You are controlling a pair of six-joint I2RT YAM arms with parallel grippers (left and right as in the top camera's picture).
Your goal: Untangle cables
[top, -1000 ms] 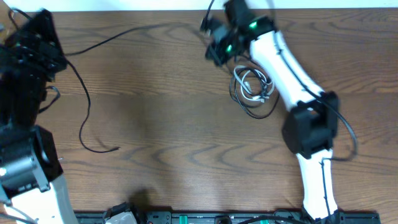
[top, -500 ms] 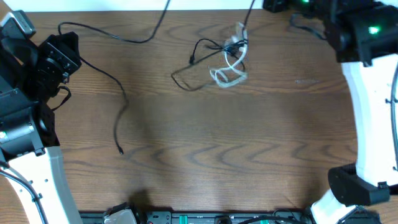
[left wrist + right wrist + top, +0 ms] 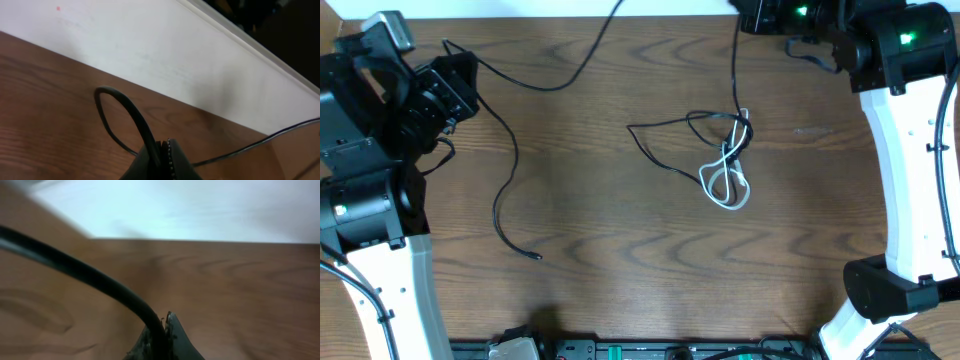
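Two claws are both gripping cable, one near the far left corner of the table, one at the far edge right of centre.

Overhead view: the tangle lay close to the far edge half a second ago; it now lies further in, near mid-table. Its black loop is drawn out to the left, and the white cable trails toward the near side. The white cable is wound into the black at the crossing, so in my judgement the knot has shifted and loosened but has not parted. A black strand runs straight from the tangle up to the right claw, which has swung out to the far edge, right of centre. The left claw has edged inward. The long black cable it carries drops in a curve to a plug end, which lies free, well apart from the tangle. You cannot tell from here whether strand and long cable are one cord.

Left wrist view: you will find the fingers clenched together, with the black cable arching up out of the pinch and back down to the wood.

Right wrist view: the fingers are likewise pinched tight on a black cable that leaves to the upper left. The picture is blurred, which suggests the arm is moving.
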